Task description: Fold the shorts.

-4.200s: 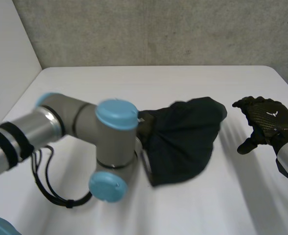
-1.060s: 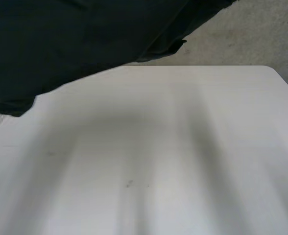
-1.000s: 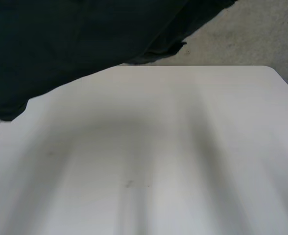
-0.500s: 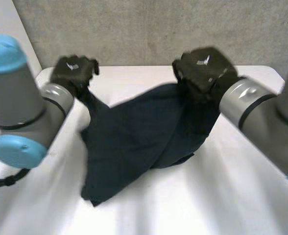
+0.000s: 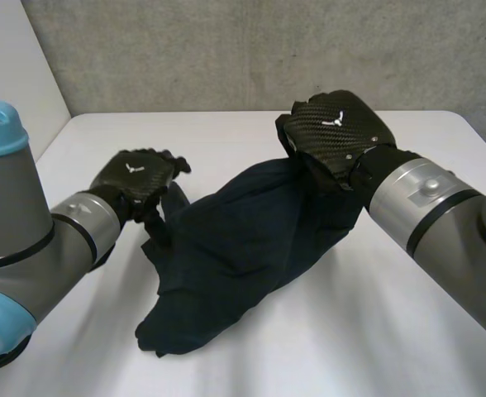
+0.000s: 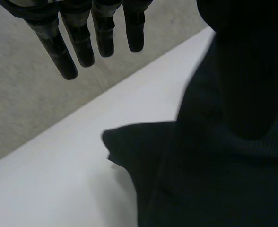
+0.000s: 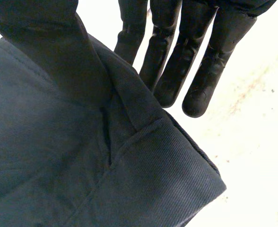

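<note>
Shorts (image 5: 243, 240) on white table (image 5: 392, 347), concrete wall (image 5: 226, 50) behind.

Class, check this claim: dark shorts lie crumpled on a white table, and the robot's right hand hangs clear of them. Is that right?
No. The right hand is not clear of the shorts: the right wrist view shows its thumb and fingers pinching their hemmed edge. The shorts are indeed dark and crumpled on the white table.
</note>
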You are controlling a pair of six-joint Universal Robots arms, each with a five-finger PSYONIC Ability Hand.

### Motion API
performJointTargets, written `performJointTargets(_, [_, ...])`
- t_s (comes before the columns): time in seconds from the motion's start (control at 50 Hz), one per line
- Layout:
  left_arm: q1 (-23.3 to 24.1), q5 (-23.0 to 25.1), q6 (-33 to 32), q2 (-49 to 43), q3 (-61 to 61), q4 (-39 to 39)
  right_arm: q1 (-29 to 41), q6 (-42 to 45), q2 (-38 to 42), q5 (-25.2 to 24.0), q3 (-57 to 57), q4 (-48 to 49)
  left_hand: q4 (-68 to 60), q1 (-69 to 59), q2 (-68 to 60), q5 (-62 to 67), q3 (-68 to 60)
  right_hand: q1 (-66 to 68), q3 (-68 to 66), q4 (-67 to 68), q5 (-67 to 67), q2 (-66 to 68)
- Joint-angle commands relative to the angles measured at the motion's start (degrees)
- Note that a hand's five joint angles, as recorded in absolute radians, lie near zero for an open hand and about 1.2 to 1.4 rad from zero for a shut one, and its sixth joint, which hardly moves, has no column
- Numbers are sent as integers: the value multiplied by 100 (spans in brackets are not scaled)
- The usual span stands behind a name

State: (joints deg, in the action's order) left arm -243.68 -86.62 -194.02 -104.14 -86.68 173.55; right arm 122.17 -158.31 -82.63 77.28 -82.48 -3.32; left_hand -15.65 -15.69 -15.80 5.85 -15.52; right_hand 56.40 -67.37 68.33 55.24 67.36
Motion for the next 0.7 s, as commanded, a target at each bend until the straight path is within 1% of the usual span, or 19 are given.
performJointTargets(0.02, [-48,49,5,-555,99,4,0,20,-385,6,-119,-20,-1323,-1319,-1308,1303,-1336,2360,-1263,1167,1476,1264])
performJointTargets(0.06, [-57,49,14,-713,230,21,0,46,-473,41,-154,-11,-5541,-5537,-5526,5521,-5554,2360,-1263,1167,1476,1264])
performJointTargets(0.08, [-66,31,22,-713,300,21,-8,55,-552,50,-128,-20,-6426,-6422,-6411,6406,-6439,2360,-1263,1167,1476,1264])
performJointTargets(0.14, [-22,-13,49,-529,520,-14,-70,55,-780,67,-14,-2,-6435,-6431,-6420,6415,-6448,2360,-1263,1167,1476,1264])
performJointTargets(0.2, [-13,-57,58,216,757,-67,-70,55,-895,76,162,-11,-6435,-6431,-6420,6415,-6448,2360,-1263,1167,1476,1264])
performJointTargets(0.22, [-39,-83,31,680,897,-84,-70,46,-948,85,337,-11,-6435,-6431,-6420,6415,-6448,2360,-1263,1167,1476,1264])
performJointTargets(0.26, [-57,-109,5,1104,1056,-84,-70,46,-974,94,539,-20,-6435,-6431,-6420,6415,-6448,2360,-1263,1167,1476,1264])
performJointTargets(0.28, [-57,-144,5,1454,1283,-84,-79,46,-992,94,758,-37,-6435,-6431,-6420,6415,-6448,2360,-1263,1167,1476,1264])
performJointTargets(0.36, [-74,-285,-4,2080,1959,-111,-79,46,-1062,103,1373,-90,-6435,-6431,-6420,6415,-6448,2360,-1263,1167,1476,1264])
performJointTargets(0.44, [-136,-522,-21,2407,2576,-242,-88,46,-1133,112,1805,-152,-6435,-6431,-6420,6415,-6448,2360,-1263,1167,1476,1264])
performJointTargets(0.52, [-197,-619,-30,2600,3051,-462,-88,46,-1229,112,2104,-292,-6435,-6431,-6420,6415,-6448,2360,-1263,1167,1476,1264])
performJointTargets(0.64, [-259,-646,-22,2952,3289,-576,-88,37,-1528,138,2430,-415,-6435,-6431,-6420,6415,-6448,2360,-1263,1167,1476,1264])
performJointTargets(0.7, [-277,-654,-22,3179,3280,-568,-140,46,-1624,234,2491,-433,-6435,-6431,-6420,6415,-6448,2360,-1263,1167,1476,1264])
